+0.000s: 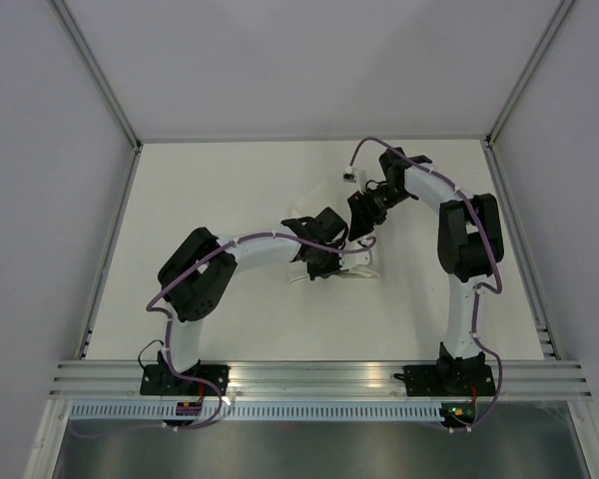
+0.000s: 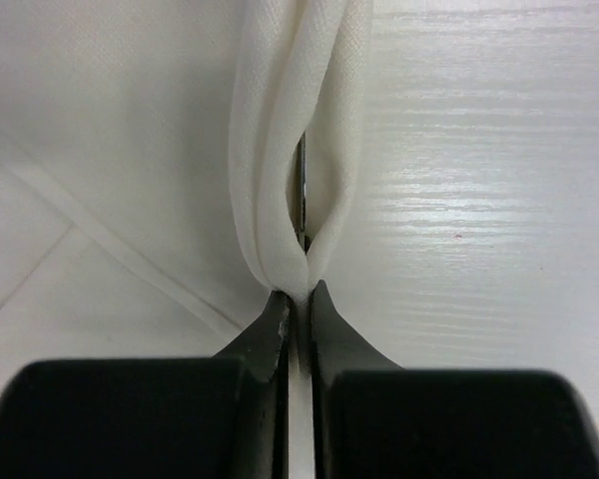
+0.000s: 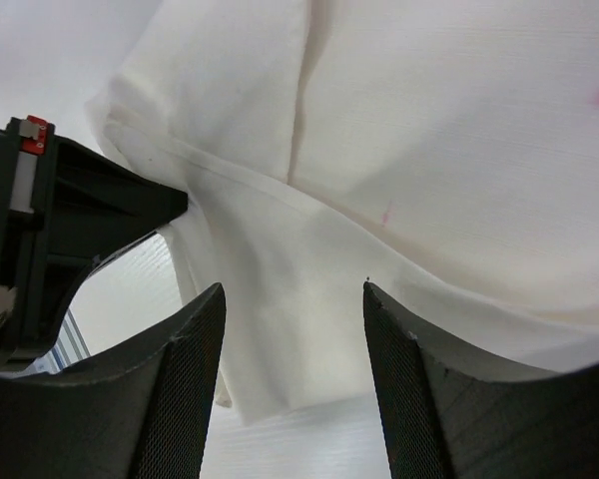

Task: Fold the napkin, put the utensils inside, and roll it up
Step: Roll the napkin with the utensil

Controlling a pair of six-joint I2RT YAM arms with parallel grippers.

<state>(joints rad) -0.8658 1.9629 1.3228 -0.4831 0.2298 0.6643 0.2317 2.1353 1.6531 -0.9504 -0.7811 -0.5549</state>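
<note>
At centre frame in my overhead feed, the left gripper [image 2: 298, 299] clamps a raised fold of the napkin [image 2: 270, 150], a dark utensil [image 2: 302, 190] sliver showing inside it; just beyond, toward the upper right, the right gripper [image 3: 292, 289] hangs spread wide over the same napkin.

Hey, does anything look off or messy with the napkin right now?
The napkin is bunched and creased, not neatly rolled, and the right wrist view shows faint pink marks on it. The left gripper pinches one fold.
</note>
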